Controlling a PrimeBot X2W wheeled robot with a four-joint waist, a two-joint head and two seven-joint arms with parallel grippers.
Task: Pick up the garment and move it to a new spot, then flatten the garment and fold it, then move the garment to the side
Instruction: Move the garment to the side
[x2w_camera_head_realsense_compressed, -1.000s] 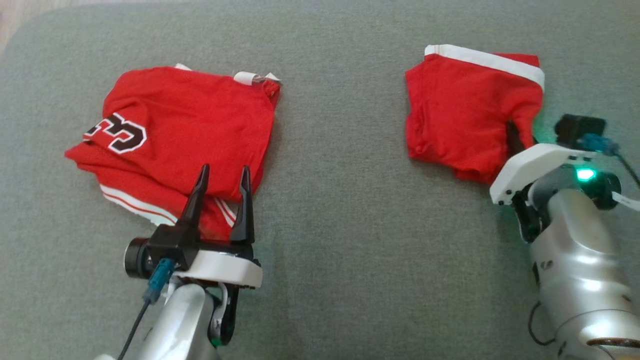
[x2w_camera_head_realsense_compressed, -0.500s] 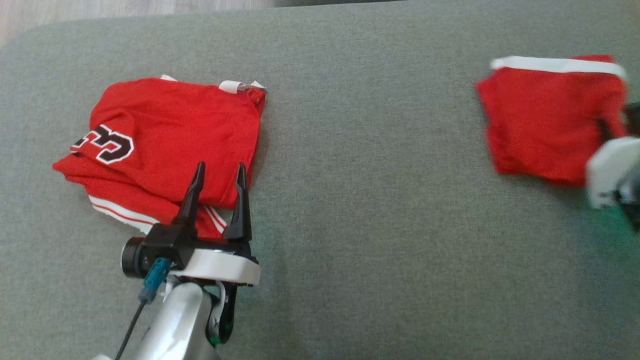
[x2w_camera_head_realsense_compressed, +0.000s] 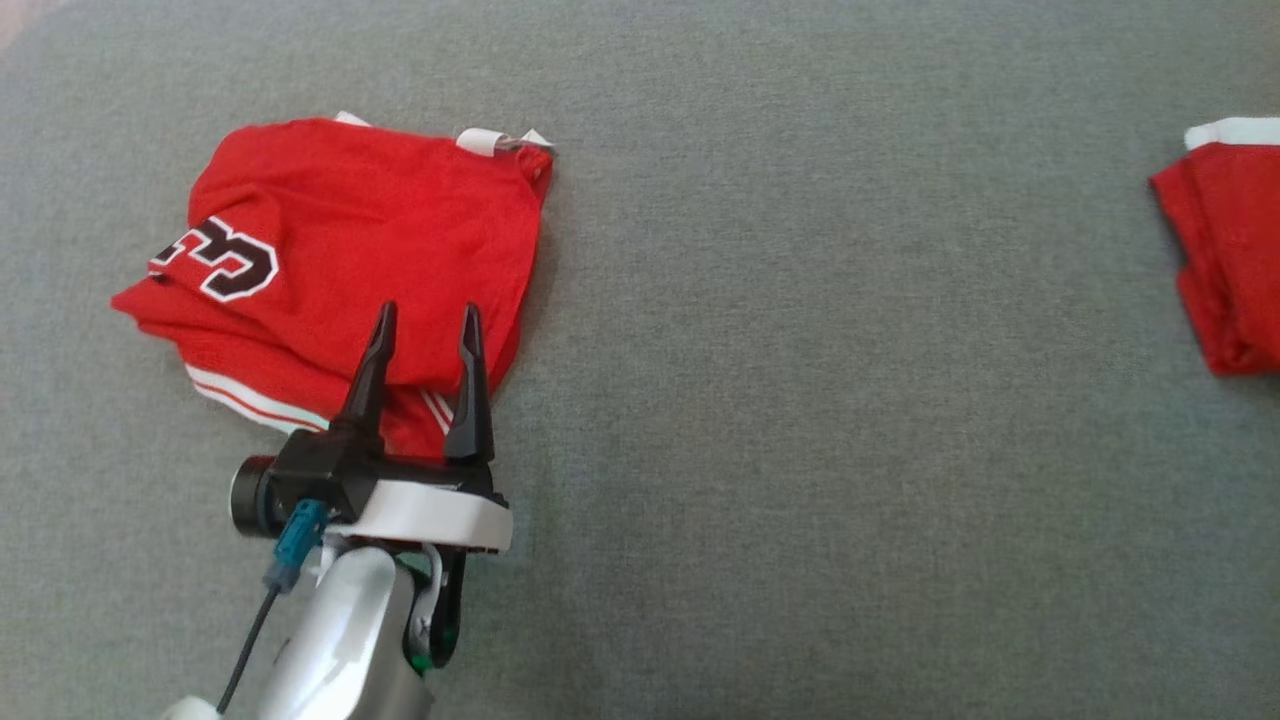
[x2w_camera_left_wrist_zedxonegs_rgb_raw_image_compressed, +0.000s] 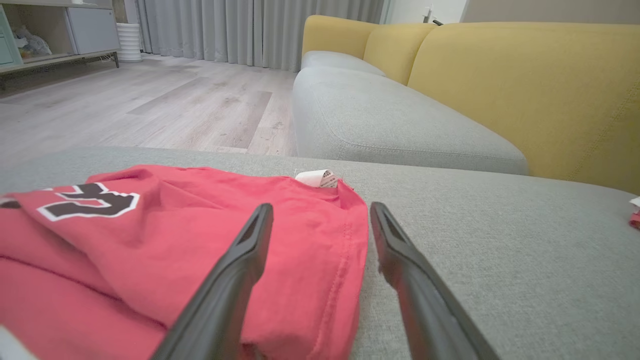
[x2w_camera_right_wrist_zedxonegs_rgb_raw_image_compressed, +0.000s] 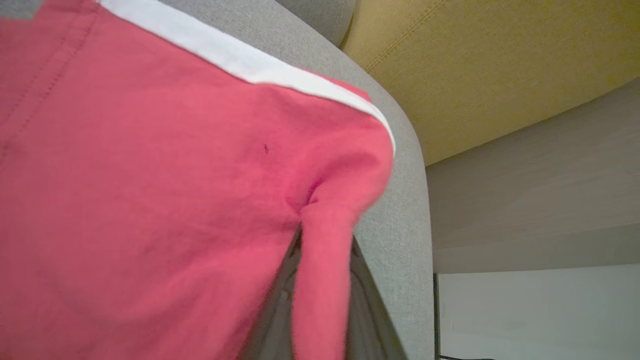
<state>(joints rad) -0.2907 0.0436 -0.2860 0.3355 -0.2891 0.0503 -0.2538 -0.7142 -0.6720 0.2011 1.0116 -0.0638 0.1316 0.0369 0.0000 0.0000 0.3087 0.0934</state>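
At the far right of the grey fabric cushion (x2w_camera_head_realsense_compressed: 800, 450) lies the folded red cloth garment with a white band (x2w_camera_head_realsense_compressed: 1225, 260), and the right gripper (x2w_camera_right_wrist_zedxonegs_rgb_raw_image_compressed: 322, 250) has its fingers (x2w_camera_right_wrist_zedxonegs_rgb_raw_image_compressed: 369, 320) pinched shut on a bunch of its edge. The left gripper (x2w_camera_head_realsense_compressed: 427, 315) holds its fingers (x2w_camera_head_realsense_compressed: 371, 372) wide over a red jersey with a black number (x2w_camera_head_realsense_compressed: 350, 220). The garment looks soft, light and floppy, so a grip on the thick folded edge seems best.

jersey (x2w_camera_head_realsense_compressed: 370, 230) red, black lettering outlined white, white-and-red striped hem. garment (x2w_camera_head_realsense_compressed: 1235, 260) red, white edge band. cushion (x2w_camera_head_realsense_compressed: 800, 400) grey fabric. sofa back (x2w_camera_left_wrist_zedxonegs_rgb_raw_image_compressed: 525, 85) mustard yellow. floor (x2w_camera_left_wrist_zedxonegs_rgb_raw_image_compressed: 150, 100) pale wood grain. left gripper (x2w_camera_head_realsense_compressed: 428, 325) black fingers.
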